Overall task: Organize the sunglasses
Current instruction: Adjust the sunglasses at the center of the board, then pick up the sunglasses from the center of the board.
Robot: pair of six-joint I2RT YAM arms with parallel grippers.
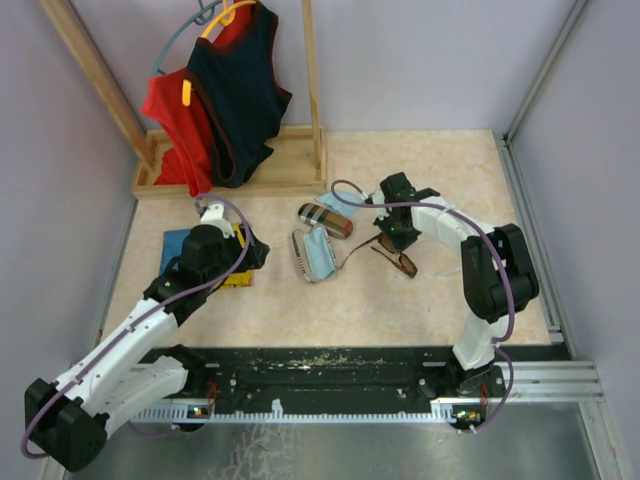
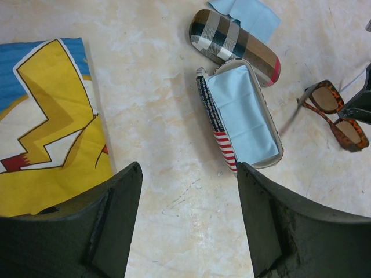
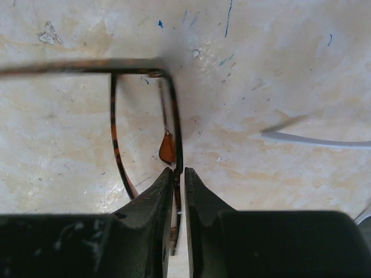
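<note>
The dark brown sunglasses lie unfolded on the table right of centre, also seen in the left wrist view. My right gripper is down on them; in its own view the thin brown frame runs straight between the narrow jaws, which pinch it. A thin white-grey arm lies on the table just right of it. My left gripper hovers open over bare table, with nothing between its fingers.
An open flag-print case lined with a light-blue cloth lies beside the closed plaid case. Another blue cloth sits behind them. A yellow-and-blue printed fabric lies left. A wooden rack with red and navy tops stands at the back.
</note>
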